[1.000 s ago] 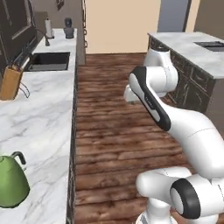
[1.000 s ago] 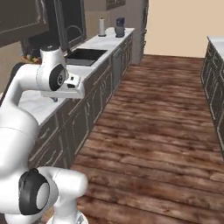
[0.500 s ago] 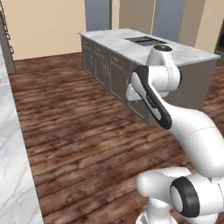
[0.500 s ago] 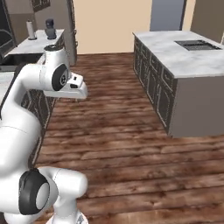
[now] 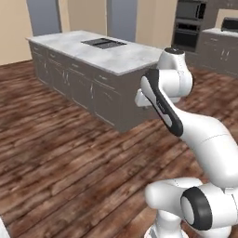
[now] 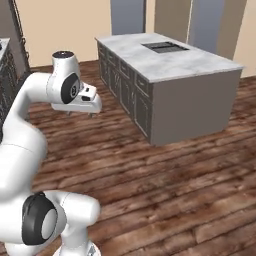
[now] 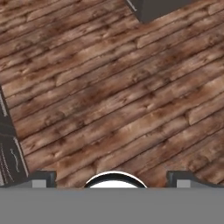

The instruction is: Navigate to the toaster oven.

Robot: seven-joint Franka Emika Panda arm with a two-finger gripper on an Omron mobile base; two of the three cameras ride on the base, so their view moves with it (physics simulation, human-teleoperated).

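Note:
A boxy appliance with a dark front (image 5: 230,23) stands on the far counter at the right edge of the left base view. It is cut off by the frame and looks like the toaster oven, though it is too small to be sure. My gripper (image 6: 80,114) hangs over the wooden floor, well short of that counter, and it is open with nothing between its fingers. From the left base camera the gripper (image 5: 140,100) sits in front of the island's near corner. The hand view has the gripper (image 7: 113,179) pointing down at bare floorboards, with the fingertips (image 7: 41,177) wide apart.
A grey kitchen island (image 5: 125,60) with a marble top and a cooktop (image 5: 103,43) stands ahead across the wooden floor (image 5: 60,153). A built-in microwave and wall oven (image 5: 188,25) are at the back right. Dark cabinets (image 7: 8,148) line the hand view's left edge.
The whole picture has swung: the base has turned away from the sink counter, so the island is now ahead and the far right counter has come into view. The arm's pose is unchanged.

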